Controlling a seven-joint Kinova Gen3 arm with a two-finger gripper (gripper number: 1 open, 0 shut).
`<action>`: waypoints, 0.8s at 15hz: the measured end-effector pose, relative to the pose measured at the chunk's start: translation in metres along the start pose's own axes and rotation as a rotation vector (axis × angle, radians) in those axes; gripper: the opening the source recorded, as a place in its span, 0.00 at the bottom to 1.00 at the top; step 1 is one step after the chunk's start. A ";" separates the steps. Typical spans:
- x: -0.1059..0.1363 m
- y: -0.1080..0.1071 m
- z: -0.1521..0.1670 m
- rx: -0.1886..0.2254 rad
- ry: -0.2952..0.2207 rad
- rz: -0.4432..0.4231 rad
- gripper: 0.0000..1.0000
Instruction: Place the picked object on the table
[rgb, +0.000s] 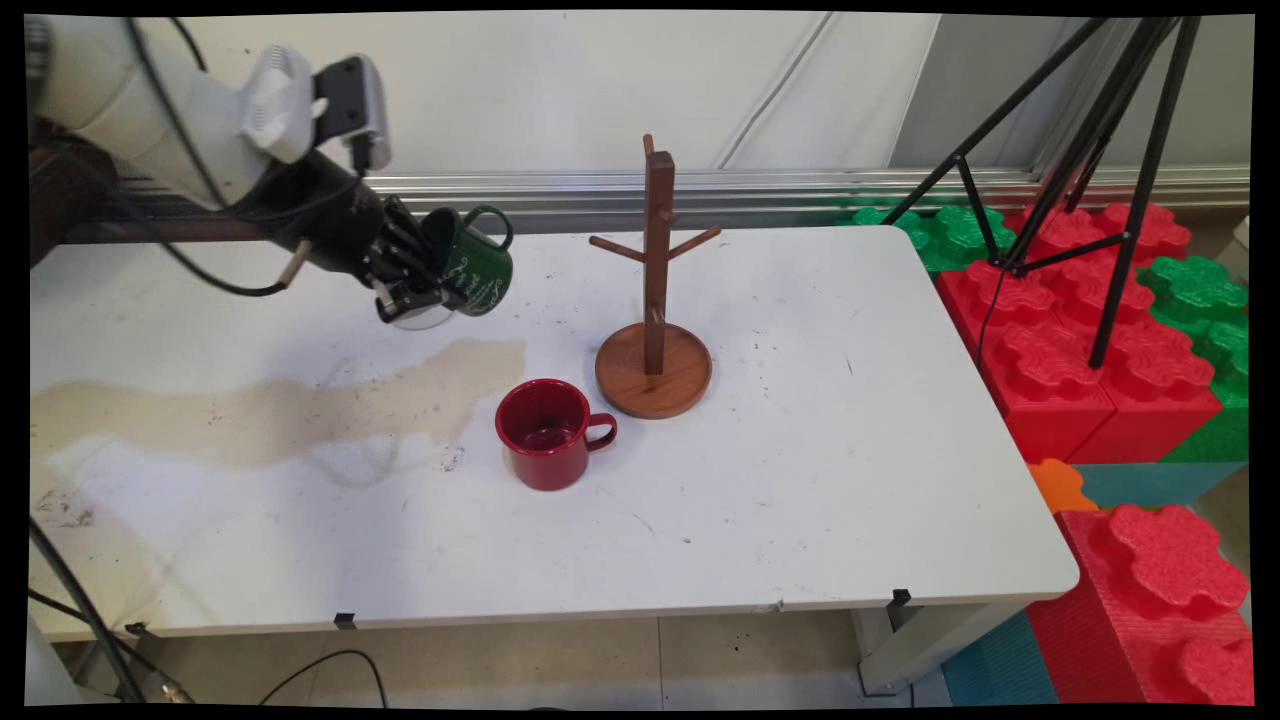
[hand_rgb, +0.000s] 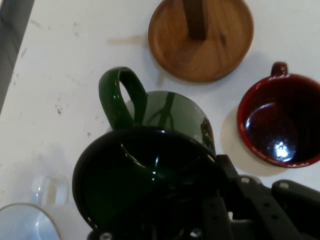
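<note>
Your gripper (rgb: 432, 285) holds the green mug (rgb: 478, 262) tilted above the tabletop (rgb: 800, 480), jaws clamped on its rim, left of the wooden mug tree (rgb: 655, 300); red mug (rgb: 548, 433) stands near.

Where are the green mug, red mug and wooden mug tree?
green mug (rgb: 482, 272), main view, outer side wall.
red mug (rgb: 545, 432), main view, inside.
wooden mug tree (rgb: 659, 205), main view, upright post.
</note>
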 end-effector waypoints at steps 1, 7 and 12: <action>0.003 -0.003 0.004 0.000 -0.013 0.003 0.00; 0.025 -0.026 0.043 -0.005 -0.140 0.042 0.00; 0.034 -0.035 0.074 -0.023 -0.233 0.058 0.00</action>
